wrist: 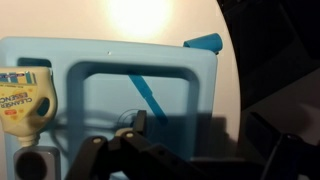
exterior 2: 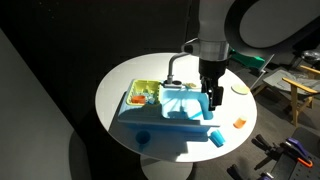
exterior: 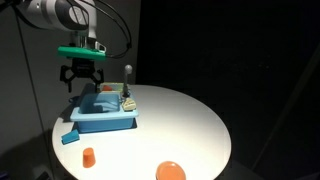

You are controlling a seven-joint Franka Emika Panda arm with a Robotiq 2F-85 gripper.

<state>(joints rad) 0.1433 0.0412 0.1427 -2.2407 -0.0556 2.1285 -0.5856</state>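
My gripper (exterior: pixel 82 79) hangs open and empty just above a light blue toy sink (exterior: pixel 100 122) on a round white table (exterior: pixel 190 125). In both exterior views its fingers are over the sink's basin (exterior 2: pixel 178 106). In the wrist view the fingers (wrist: pixel 200 135) are dark and spread apart, over the basin's right edge. A thin blue stick (wrist: pixel 148 96) lies slanted in the basin (wrist: pixel 100 100). A yellow cleanser bottle (wrist: pixel 25 102) lies beside the sink's faucet.
The sink's grey faucet (exterior: pixel 128 76) stands at its far side. A blue cup (exterior: pixel 69 137), a small orange cup (exterior: pixel 88 155) and an orange dish (exterior: pixel 171 171) sit on the table near its front edge. A blue piece (wrist: pixel 205 42) lies beside the sink.
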